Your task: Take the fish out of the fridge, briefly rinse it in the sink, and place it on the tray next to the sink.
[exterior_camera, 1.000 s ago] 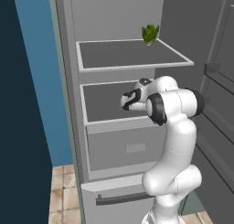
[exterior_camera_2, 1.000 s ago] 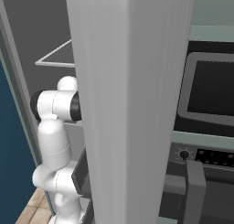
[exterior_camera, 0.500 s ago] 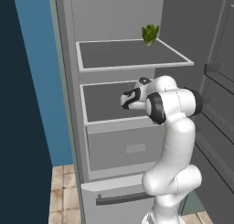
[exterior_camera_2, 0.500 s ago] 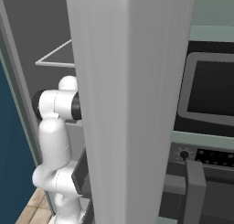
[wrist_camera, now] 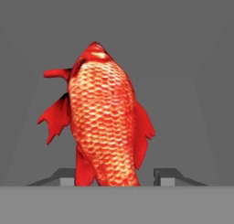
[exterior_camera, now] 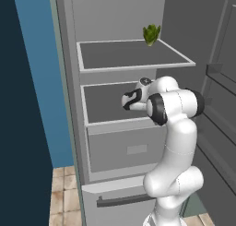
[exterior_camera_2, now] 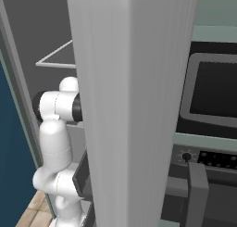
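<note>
Hand view: I've got the fish (wrist_camera: 106, 122) dead centre between the gripper (wrist_camera: 114, 176) tips, scales filling the middle of the frame, head end pointing away from me. Left fingertip (wrist_camera: 66, 176) sits at the fish's flank near the tail; right tip shows a gap to the body. Can't tell if I'm actually clamped on it or just straddling it; jaws are narrow but contact isn't clear. Behind the fish just flat grey fridge wall, some free room past the head.

Left base view: arm (exterior_camera: 175, 142) rises from lower right, elbow folded, wrist reaching left into the fridge (exterior_camera: 110, 17) over the middle shelf (exterior_camera: 99, 103). Gripper (exterior_camera: 126, 100) is above that shelf, roughly mid-width, closer to the front edge than the back wall. Fish itself too small/hidden here to pick out. Clearance: upper shelf (exterior_camera: 129, 54) white front edge sits just above the wrist, so vertical room is tight; left side of the mid shelf is bare, so lateral room to that side. Below the shelf front edge is the grey drawer front (exterior_camera: 126, 149), then the lower drawer w/ dark handle (exterior_camera: 122, 200) right by the arm base. Leafy green veg (exterior_camera: 151, 34) at the back right of the upper shelf, well apart from the gripper.

Right base view: open fridge door blocks most of it; I see the arm's shoulder (exterior_camera_2: 58, 105) left of that edge, oven (exterior_camera_2: 213, 96) at right.
</note>
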Motion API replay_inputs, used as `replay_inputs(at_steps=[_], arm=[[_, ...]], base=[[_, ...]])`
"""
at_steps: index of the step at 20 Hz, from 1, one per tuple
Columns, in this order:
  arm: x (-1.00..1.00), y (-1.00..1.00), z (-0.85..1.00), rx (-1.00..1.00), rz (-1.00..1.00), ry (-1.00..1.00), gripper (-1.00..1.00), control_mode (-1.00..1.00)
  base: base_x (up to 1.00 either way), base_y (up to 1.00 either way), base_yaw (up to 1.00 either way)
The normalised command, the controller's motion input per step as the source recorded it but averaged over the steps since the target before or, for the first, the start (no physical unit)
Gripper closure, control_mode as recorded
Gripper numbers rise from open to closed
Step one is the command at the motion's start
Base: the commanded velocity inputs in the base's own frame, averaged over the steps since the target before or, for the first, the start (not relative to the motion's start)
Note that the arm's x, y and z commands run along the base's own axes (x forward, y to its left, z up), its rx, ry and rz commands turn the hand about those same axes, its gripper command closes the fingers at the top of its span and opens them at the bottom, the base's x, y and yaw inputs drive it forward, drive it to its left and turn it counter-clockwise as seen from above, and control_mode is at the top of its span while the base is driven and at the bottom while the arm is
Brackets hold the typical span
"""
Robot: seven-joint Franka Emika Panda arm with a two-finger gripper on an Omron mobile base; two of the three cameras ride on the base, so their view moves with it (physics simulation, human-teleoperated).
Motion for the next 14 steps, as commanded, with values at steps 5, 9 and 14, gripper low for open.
replay_inputs(at_steps=[5, 9, 14], arm=[[0.0, 0.0, 0.06, 0.0, 0.0, 0.0, 1.0, -1.0], [-0.17, 0.0, 0.66, 0.0, -0.02, -0.07, 1.0, -1.0], [-0.55, 0.0, 0.98, 0.0, -0.05, -0.02, 1.0, -1.0]], base=[[0.0, 0.0, 0.0], [0.0, 0.0, 0.0], [0.0, 0.0, 0.0]])
